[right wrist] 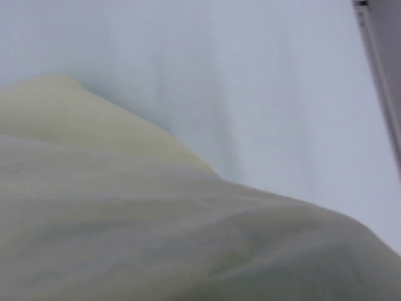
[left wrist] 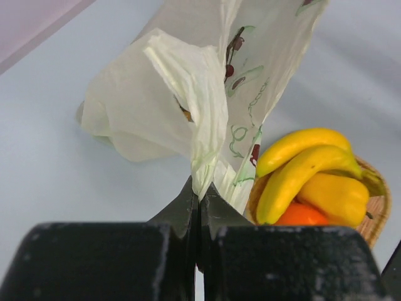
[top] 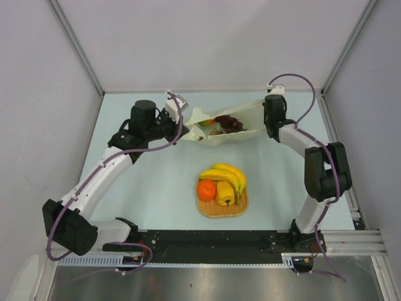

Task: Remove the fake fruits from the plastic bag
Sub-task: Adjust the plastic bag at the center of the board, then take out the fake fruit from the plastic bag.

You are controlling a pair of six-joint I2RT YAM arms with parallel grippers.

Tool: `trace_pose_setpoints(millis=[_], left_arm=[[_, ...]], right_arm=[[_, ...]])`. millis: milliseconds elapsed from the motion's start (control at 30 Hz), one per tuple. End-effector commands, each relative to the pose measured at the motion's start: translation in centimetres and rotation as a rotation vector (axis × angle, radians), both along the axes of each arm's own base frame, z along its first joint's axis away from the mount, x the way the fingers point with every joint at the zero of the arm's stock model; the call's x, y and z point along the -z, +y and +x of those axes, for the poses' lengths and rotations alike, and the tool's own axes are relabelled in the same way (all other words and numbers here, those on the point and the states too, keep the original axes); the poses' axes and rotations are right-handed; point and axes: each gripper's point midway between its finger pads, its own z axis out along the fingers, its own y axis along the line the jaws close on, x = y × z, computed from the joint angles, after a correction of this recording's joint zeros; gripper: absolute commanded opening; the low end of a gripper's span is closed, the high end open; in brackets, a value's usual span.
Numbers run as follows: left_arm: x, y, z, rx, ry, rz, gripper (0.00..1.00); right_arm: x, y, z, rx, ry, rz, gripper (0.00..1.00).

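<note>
Nearest the arm bases, well short of both claws, the woven mat (top: 223, 211) carries the banana bunch (top: 227, 175), the orange (top: 206, 189) and the yellow pepper-like fruit (top: 226, 193), so those three are out. Farther off, the plastic bag (top: 216, 133) is stretched between the two claws. Whether it clears the tabletop (top: 156, 182) I can't make out. The left claw (left wrist: 199, 200) is clenched on a twisted fold of the film, which fans out just beyond its tips. The right claw (top: 269, 125) sits at the bag's opposite corner. Its own camera sees pale film pressed close, with tabletop beyond, so I cannot tell whether it has bitten. About midway between the claws, dark grapes (top: 229, 123) show inside the bag. To do this well, I'd want the right claw sure of its pinch before any pull. Then one end should rise slowly so the fruit slides toward the open side and lands on bare tabletop, short of the mat's pile.
</note>
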Motion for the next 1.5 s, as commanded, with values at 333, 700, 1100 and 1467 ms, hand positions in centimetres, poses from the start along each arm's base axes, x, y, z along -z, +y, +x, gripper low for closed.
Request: trace_pose_setpoints(millis=[333, 700, 1100, 1467], left_arm=[[4.2, 0.3, 0.5, -0.16, 0.092, 0.072, 0.01], [5.0, 5.6, 3.6, -0.483, 0.12, 0.048, 0.0], [0.4, 1.7, 4.4, -0.31, 0.099, -0.048, 0.0], [1.1, 1.0, 5.1, -0.281, 0.13, -0.03, 0.0]], right_arm=[[-0.3, 12.2, -5.6, -0.48, 0.111, 0.197, 0.26], [1.0, 19.4, -3.8, -0.607, 0.102, 0.246, 0.36], [3.1, 22.1, 5.9, -0.57, 0.063, 0.213, 0.83], [6.6, 23.8, 6.7, -0.65, 0.109, 0.155, 1.0]])
